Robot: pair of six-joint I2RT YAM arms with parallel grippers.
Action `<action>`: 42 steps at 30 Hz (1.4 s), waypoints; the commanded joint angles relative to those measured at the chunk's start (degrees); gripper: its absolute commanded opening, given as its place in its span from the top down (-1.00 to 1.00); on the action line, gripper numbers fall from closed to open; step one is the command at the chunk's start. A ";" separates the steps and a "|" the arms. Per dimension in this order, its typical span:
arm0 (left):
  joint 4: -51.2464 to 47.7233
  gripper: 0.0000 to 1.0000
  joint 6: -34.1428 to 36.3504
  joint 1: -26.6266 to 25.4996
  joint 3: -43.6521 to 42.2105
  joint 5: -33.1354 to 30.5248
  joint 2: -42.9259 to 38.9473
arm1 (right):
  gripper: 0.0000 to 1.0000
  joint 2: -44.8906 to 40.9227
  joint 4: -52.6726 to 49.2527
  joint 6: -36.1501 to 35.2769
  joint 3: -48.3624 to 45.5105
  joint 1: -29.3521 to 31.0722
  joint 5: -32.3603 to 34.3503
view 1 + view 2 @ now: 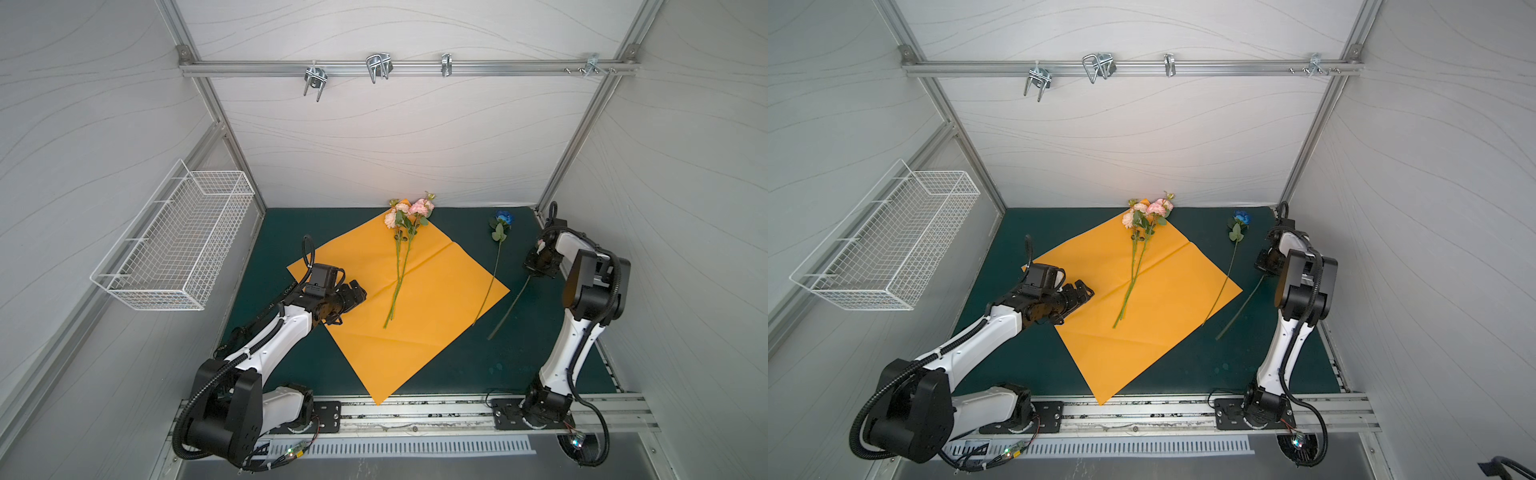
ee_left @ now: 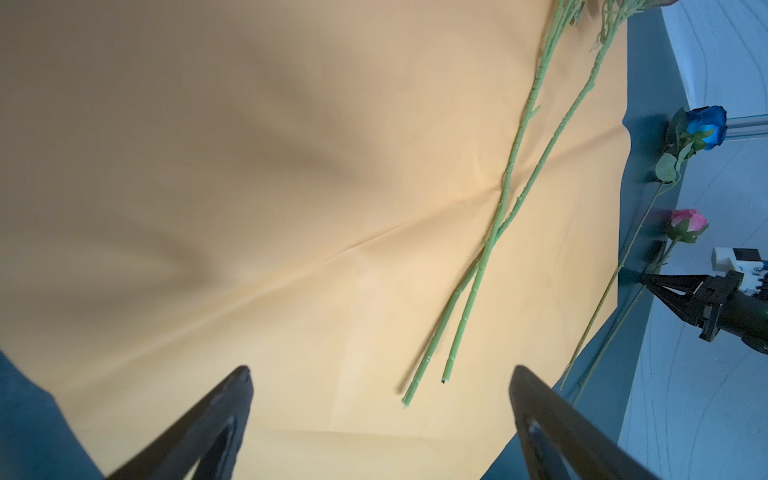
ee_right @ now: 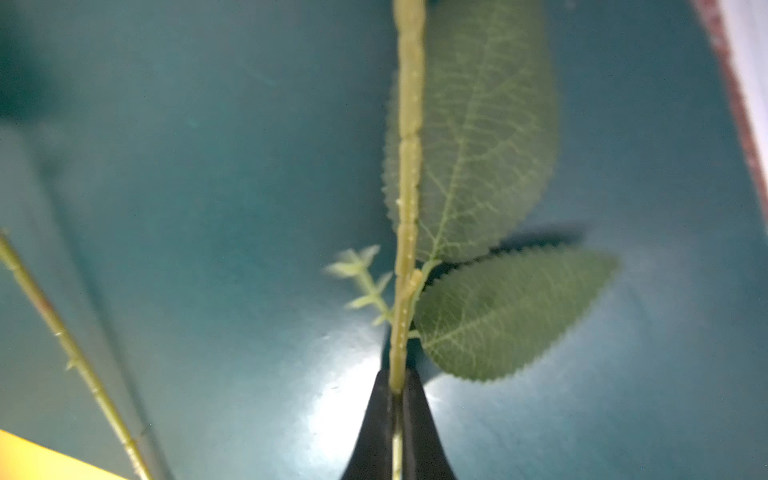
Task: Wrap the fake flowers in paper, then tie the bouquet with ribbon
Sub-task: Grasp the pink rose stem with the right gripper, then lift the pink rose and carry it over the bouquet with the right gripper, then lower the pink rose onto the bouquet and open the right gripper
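Bouquet (image 1: 420, 208) loose, two stems (image 2: 494, 232) on paper (image 1: 436, 324) ahead of my left end effector (image 2: 380, 374), jaws apart | right end effector (image 3: 397, 390) clamped on rose stem (image 3: 409, 166) | risk: thin stem swivels in pinch

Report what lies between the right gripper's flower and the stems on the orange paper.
The blue rose lies between the pink rose, clamped in the right gripper, and the two flowers on the orange paper; its stem tip overlaps the paper's right corner. Nothing else visible intervenes.
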 commanded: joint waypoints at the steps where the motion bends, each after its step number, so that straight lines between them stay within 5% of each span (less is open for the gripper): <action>1: 0.88 -0.94 0.34 0.44 2.03 -0.16 -0.51 | 1.00 -0.24 -2.87 -1.70 -1.12 2.68 -2.90; 8: 1.41 -0.94 -0.04 0.80 1.48 0.42 -0.78 | 1.00 -10.33 -8.49 -1.85 5.64 9.82 -3.42; 14: 2.01 -0.94 -0.42 0.80 0.96 0.56 -1.03 | 1.00 -13.39 -8.13 2.45 12.45 22.67 -4.76; 20: 1.75 -0.94 -0.54 0.80 0.54 0.63 -2.36 | 1.00 -2.92 -7.82 7.04 26.11 34.89 -8.75; 28: 1.56 -0.94 -0.49 0.80 0.00 0.53 -3.27 | 1.00 14.49 -6.48 15.54 44.97 43.80 -12.37; 33: 1.49 -0.94 -0.30 0.80 0.18 0.52 -2.84 | 1.00 20.85 -3.30 20.64 47.88 44.57 -14.42; 42: 1.99 -0.94 -0.26 0.80 0.17 0.78 -2.04 | 0.88 24.70 -2.62 18.21 50.50 43.50 -14.77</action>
